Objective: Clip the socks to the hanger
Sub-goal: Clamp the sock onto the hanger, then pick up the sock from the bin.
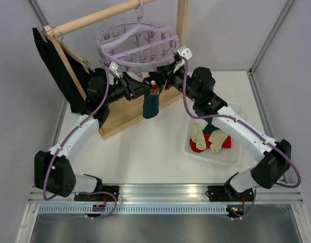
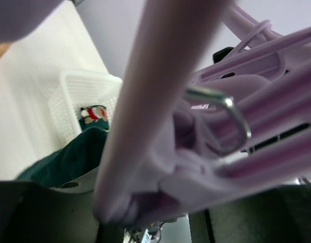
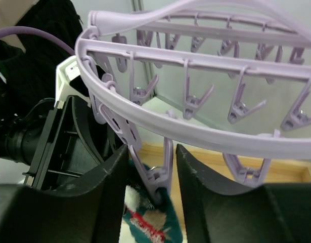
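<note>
A round lavender plastic drying hanger point(image 1: 139, 41) with two rings and many small dangling clips is hanging by its hook from a pale wooden rod point(image 1: 94, 17) at the far side of the white table point(image 1: 145, 157). Both arms are reaching up under its near rim.

A dark teal sock with a red-and-white patterned cuff point(image 1: 150, 105) is dangling from one lavender clip point(image 3: 156, 179) on that rim, its toe pointing down in front of the wooden rack's base bar point(image 1: 130, 124).

The right gripper point(image 1: 163, 83) is standing released. In its wrist view its black fingers point(image 3: 109, 192) are flanking the clip and the sock's cuff point(image 3: 150, 223), with a gap showing on both sides of the clip.

The left gripper point(image 1: 140, 91) is sitting just left of the sock. Its close, blurred wrist view is showing a clip body point(image 2: 165, 172) filling the space between its fingers, so I cannot tell whether it is clenching that clip or only framing it.

Cream point(image 1: 198, 135), red point(image 1: 221, 142) and teal point(image 1: 211, 126) socks are lying in a clear plastic bin point(image 1: 231, 157) under the right forearm. A long black cloth point(image 1: 54, 66) is hanging at the rack's left.
</note>
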Action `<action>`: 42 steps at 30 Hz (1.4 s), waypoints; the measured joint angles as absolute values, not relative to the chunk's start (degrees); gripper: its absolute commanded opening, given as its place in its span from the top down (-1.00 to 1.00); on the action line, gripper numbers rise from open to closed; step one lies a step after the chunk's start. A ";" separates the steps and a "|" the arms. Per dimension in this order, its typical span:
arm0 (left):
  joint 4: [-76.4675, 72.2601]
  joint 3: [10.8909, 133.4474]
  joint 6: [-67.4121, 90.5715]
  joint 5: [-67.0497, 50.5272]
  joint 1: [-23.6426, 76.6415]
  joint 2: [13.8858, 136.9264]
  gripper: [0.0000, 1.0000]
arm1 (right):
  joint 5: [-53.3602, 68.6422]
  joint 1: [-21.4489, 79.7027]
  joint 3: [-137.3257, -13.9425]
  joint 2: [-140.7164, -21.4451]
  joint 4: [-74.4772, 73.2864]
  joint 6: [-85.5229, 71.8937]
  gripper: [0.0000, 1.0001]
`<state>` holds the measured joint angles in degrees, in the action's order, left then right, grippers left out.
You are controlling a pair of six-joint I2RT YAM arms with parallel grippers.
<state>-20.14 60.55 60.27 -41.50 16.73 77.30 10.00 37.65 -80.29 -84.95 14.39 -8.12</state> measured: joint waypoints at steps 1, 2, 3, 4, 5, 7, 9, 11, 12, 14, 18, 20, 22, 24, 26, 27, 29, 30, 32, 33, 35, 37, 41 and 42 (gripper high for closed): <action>-19.35 60.55 59.88 -41.17 16.73 77.30 -0.01 | 9.47 37.65 -80.29 -84.88 13.69 -8.32 -0.04; -18.44 60.55 59.09 -40.64 16.71 77.25 -0.03 | 8.86 37.65 -80.47 -84.84 12.69 -8.71 -0.08; -17.52 60.55 58.33 -40.32 16.71 77.21 -0.07 | 8.40 37.65 -80.62 -84.79 11.75 -9.08 -0.17; -16.43 60.55 57.45 -39.88 16.71 77.03 -0.07 | 7.70 37.65 -80.84 -84.73 10.70 -9.47 -0.21; -15.16 60.55 56.66 -39.24 16.71 76.79 -0.08 | 7.14 37.65 -80.99 -84.60 9.67 -9.91 -0.29; -13.02 60.53 55.07 -38.59 16.71 75.99 -0.08 | 6.13 37.65 -81.06 -84.01 7.92 -10.63 -0.35; -10.92 60.12 53.19 -37.54 16.71 74.41 -0.09 | 4.97 37.65 -81.06 -82.96 5.89 -11.55 -0.40; -8.75 59.68 50.96 -36.53 16.67 72.55 -0.10 | 3.64 37.65 -81.06 -81.32 3.73 -12.62 -0.43; -7.53 59.57 49.80 -35.99 16.67 71.68 -0.10 | 2.55 37.65 -81.06 -80.27 2.72 -13.23 -0.44; -5.23 59.55 47.48 -34.92 16.67 69.93 -0.11 | 0.10 37.65 -81.01 -77.60 -0.05 -14.61 -0.48; -0.91 58.22 42.92 -31.75 16.67 65.93 -0.13 | -8.08 37.71 -79.26 -70.72 -6.07 -17.69 -0.53; 1.45 57.14 40.82 -30.17 16.60 63.92 -0.15 | -13.61 37.63 -77.08 -67.00 -10.09 -19.79 -0.56; 3.84 56.29 38.92 -28.69 16.58 62.28 -0.15 | -18.37 37.01 -74.30 -64.25 -13.50 -21.85 -0.56; 5.52 55.59 37.56 -27.44 16.56 61.06 -0.16 | -21.67 35.40 -70.39 -62.26 -16.43 -24.14 -0.55; 6.92 54.81 36.45 -26.37 16.56 59.81 -0.16 | -22.39 31.42 -65.63 -61.41 -18.85 -26.26 -0.56; 7.60 54.41 36.07 -25.80 16.56 59.16 -0.16 | -22.94 28.84 -63.11 -61.47 -19.75 -27.31 -0.56; 8.27 53.63 35.62 -25.34 16.56 57.98 -0.17 | -23.51 23.90 -58.78 -62.59 -22.09 -29.04 -0.52; 8.62 53.30 35.46 -25.21 16.56 57.49 -0.16 | -23.90 21.87 -57.12 -63.42 -22.92 -29.78 -0.50; 9.34 52.82 35.18 -24.86 16.56 56.64 -0.18 | -24.05 19.18 -55.11 -65.98 -24.05 -30.74 -0.45; 9.76 52.62 35.03 -24.51 16.58 56.29 -0.18 | -24.08 18.57 -54.70 -67.18 -23.97 -31.07 -0.43; 10.81 52.42 34.74 -24.05 16.56 55.57 -0.20 | -23.59 18.00 -53.91 -70.67 -23.40 -31.42 -0.35; 11.53 52.42 34.37 -23.75 16.56 54.85 -0.21 | -22.68 17.80 -52.80 -73.82 -22.33 -31.81 -0.30; 13.13 52.42 33.47 -22.59 16.56 53.15 -0.22 | -22.68 17.72 -49.89 -78.41 -20.23 -32.88 -0.19; 13.52 52.42 33.34 -22.52 16.56 52.77 -0.22 | -23.07 17.65 -49.41 -79.22 -20.05 -33.10 -0.19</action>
